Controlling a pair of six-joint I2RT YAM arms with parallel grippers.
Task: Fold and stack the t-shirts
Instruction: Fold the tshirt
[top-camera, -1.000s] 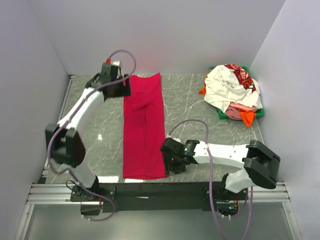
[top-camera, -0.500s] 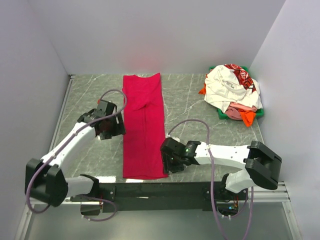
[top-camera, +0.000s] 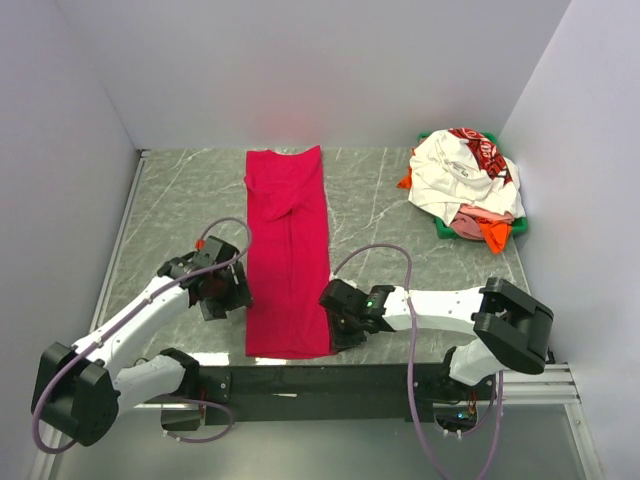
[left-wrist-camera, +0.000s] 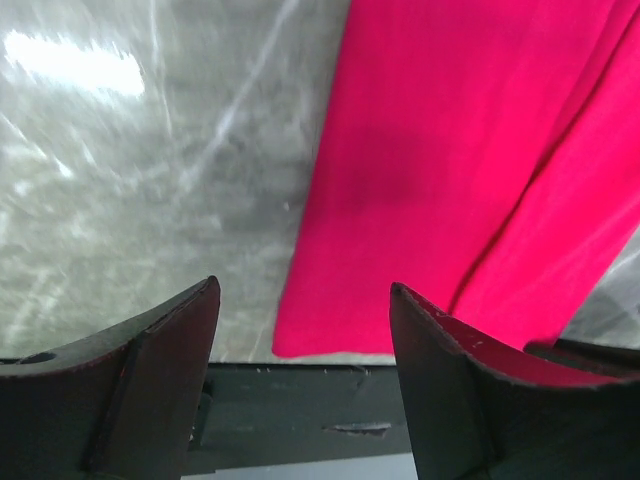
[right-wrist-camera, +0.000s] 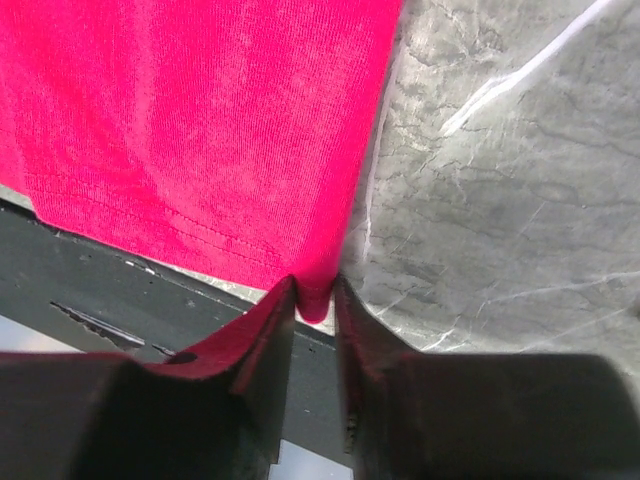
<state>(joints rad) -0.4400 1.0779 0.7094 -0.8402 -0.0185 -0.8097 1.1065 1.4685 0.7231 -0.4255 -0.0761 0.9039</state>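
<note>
A crimson red t-shirt lies folded into a long narrow strip down the middle of the table, from the back to the front edge. My right gripper is shut on its near right corner, the hem pinched between the fingers. My left gripper is open and empty just left of the strip's near part, above the table. A pile of other t-shirts, with a white one with red-and-black print on top and orange and pink cloth below, sits at the back right.
The pile rests in a green tray. The grey marble table ends at a black front rail. White walls close in the left, back and right sides.
My left arm has swung from the strip's far left corner back toward the near end, now beside the strip's near left part. The right gripper has stayed at the near right corner.
</note>
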